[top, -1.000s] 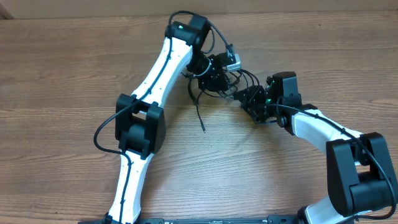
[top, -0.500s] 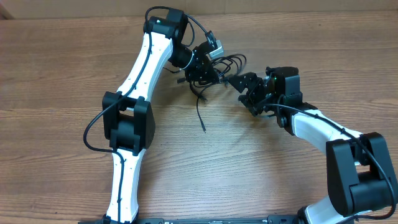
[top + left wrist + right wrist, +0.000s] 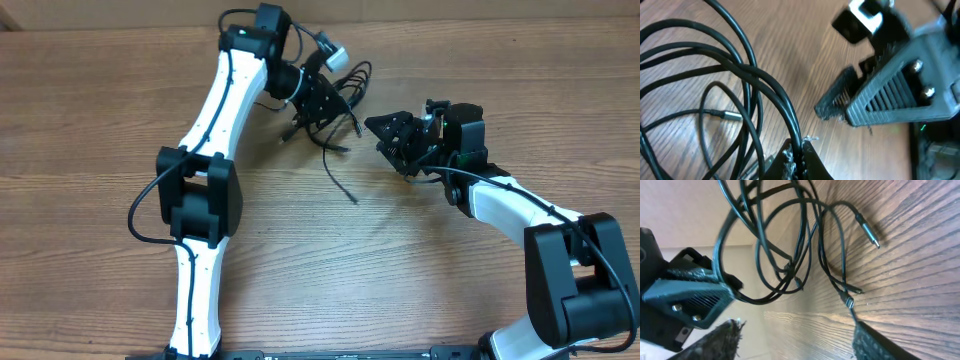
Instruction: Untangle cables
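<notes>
Sitting at about 1 o'clock over the surface (image 3: 100, 120), the right pincer (image 3: 388, 142) gapes open and empty. Farther off, at 12 o'clock, the left pincer (image 3: 322, 100) is clamped tight on the cables (image 3: 785, 106), one loose end trailing toward 5 o'clock.

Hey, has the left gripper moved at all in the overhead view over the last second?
Yes. The left gripper, shut on the cables, went up and left, toward the table's far edge.
</notes>
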`<state>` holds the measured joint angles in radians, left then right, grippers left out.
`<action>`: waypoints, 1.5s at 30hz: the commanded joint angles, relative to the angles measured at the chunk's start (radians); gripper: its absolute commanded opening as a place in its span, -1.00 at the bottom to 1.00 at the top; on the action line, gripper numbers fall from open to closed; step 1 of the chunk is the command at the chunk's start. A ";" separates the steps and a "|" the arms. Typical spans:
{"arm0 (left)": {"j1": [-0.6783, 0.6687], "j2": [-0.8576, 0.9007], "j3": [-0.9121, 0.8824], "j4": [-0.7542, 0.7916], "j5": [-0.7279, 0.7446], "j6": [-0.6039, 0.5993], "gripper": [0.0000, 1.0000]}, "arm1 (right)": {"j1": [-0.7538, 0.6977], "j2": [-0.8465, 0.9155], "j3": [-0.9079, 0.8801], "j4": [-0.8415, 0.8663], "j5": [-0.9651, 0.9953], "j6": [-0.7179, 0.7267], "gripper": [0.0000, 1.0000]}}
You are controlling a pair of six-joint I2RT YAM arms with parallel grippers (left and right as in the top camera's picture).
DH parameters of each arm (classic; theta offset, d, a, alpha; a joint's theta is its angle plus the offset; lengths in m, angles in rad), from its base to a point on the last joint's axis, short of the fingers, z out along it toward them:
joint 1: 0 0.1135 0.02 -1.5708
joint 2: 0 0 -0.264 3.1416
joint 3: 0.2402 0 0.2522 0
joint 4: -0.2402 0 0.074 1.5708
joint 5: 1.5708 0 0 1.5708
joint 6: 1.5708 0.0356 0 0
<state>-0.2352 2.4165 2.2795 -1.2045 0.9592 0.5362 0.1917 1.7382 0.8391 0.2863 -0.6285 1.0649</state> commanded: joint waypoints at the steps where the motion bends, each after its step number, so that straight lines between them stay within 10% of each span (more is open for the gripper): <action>1: 0.035 -0.008 0.020 0.035 0.143 -0.210 -0.91 | 0.005 -0.008 -0.002 0.004 0.018 0.015 0.31; 16: 0.088 -0.008 0.020 0.092 0.429 -0.659 -0.91 | 0.075 -0.008 -0.002 -0.001 0.114 -0.053 0.28; 45: -0.021 -0.008 0.020 0.116 0.547 -0.769 -0.92 | 0.202 -0.008 -0.002 0.044 0.399 -0.166 0.27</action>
<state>-0.2581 2.4161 2.2795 -1.0996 1.4631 -0.2142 0.3897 1.7382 0.8391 0.3145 -0.2314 0.9283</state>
